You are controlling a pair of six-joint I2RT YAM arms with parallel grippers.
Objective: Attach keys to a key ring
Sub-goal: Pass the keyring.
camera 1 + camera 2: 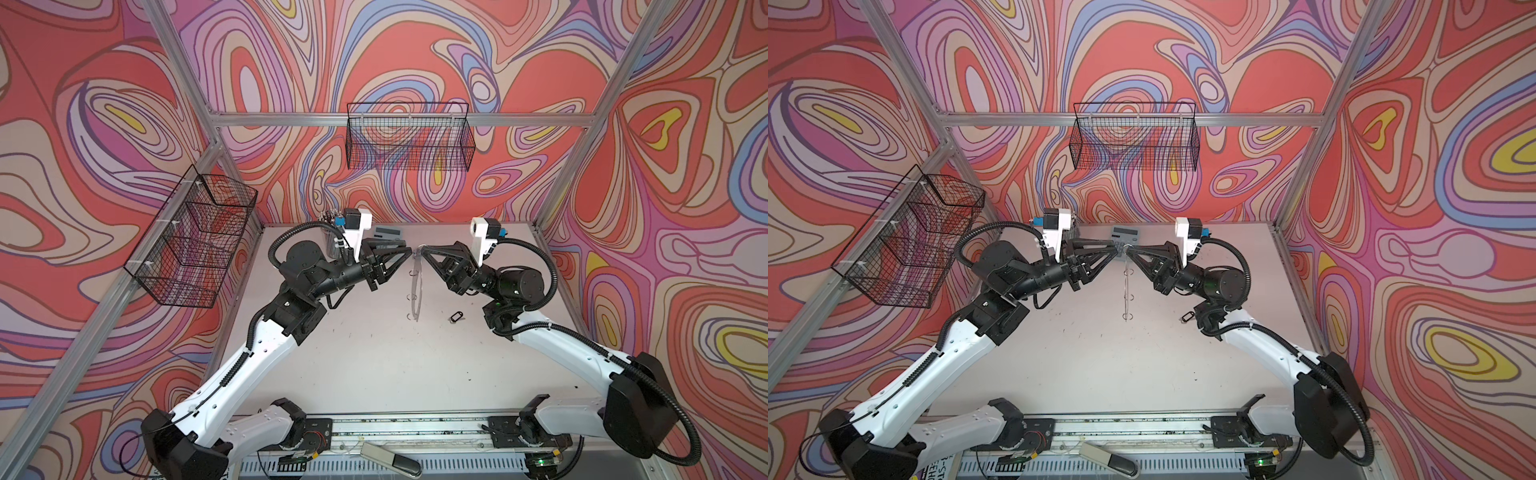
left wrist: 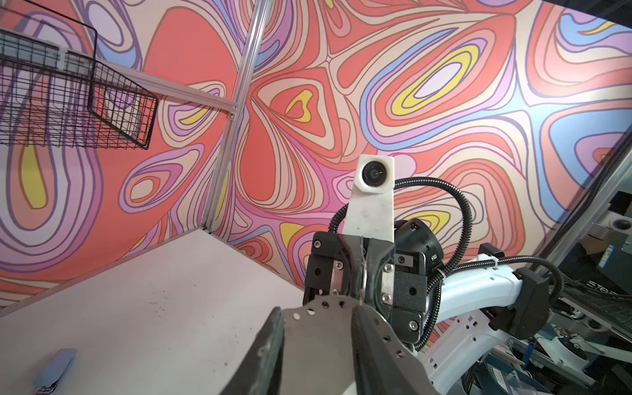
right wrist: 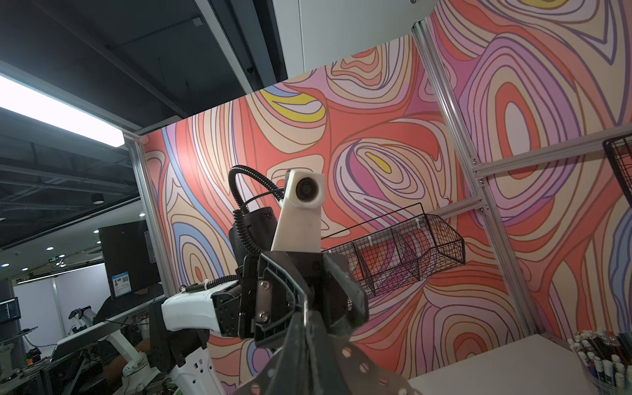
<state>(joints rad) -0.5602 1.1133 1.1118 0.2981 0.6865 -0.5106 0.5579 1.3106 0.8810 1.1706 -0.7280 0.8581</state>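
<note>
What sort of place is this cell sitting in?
Probably a robotics lab test cell. An aluminium frame with swirl-printed walls boxes in the table, and wire baskets hang on it. The right wrist view shows an open hall under a ceiling strip light beyond.

— Arms?
— I see both arms [image 1: 257, 357] reaching in from the table's [image 1: 374, 365] near edge, elbows bent outward, tips nearly meeting toward the far edge.
— And the grippers?
— My left gripper [image 1: 407, 252] stands partly open; my right gripper [image 1: 424, 249] is pinched on the flat grey oval key ring [image 2: 318, 338].
</note>
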